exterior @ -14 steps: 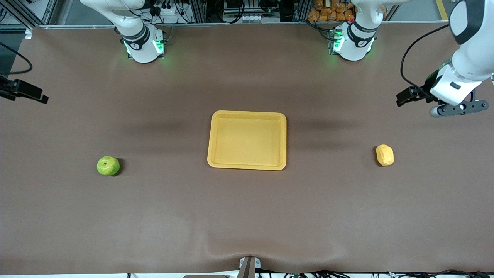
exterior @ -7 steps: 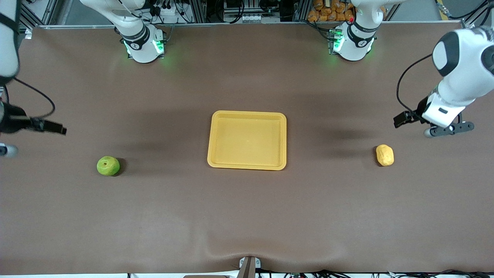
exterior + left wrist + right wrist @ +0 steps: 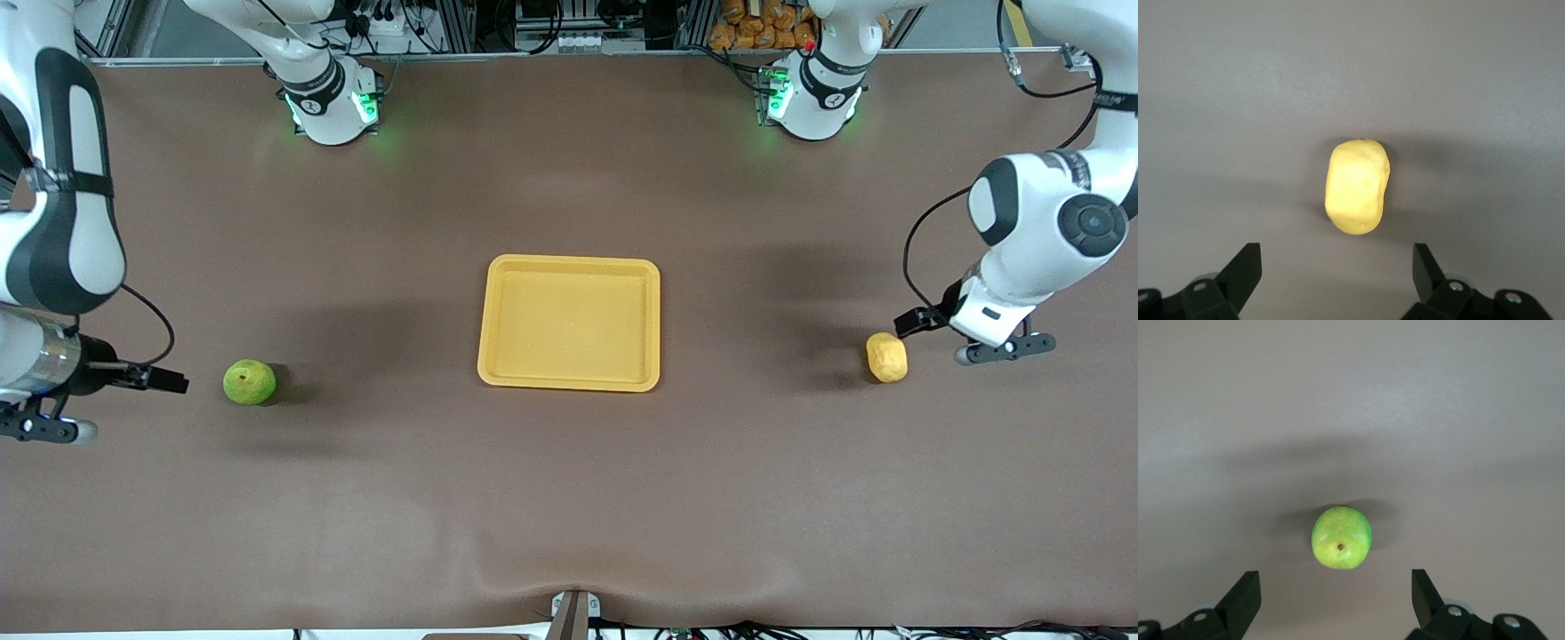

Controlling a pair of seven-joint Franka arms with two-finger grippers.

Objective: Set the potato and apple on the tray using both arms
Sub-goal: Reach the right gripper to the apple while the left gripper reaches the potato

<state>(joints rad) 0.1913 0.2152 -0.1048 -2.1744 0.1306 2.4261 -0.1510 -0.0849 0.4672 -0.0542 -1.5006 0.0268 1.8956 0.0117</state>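
I see the tray [image 3: 569, 323] mid-bench, with nothing on it. The potato [image 3: 886, 357] lies toward the left arm's end and the apple [image 3: 249, 382] toward the right arm's end. My left pincer [image 3: 1337, 280] hangs spread near the potato; my right pincer [image 3: 1336, 600] hangs spread near the apple.

Bare brown table mat [image 3: 569, 498] surrounds the flat yellow-orange plastic tray [image 3: 569, 380], the round green apple [image 3: 249, 382] and the oblong yellow potato [image 3: 886, 357]; nothing blocks access.
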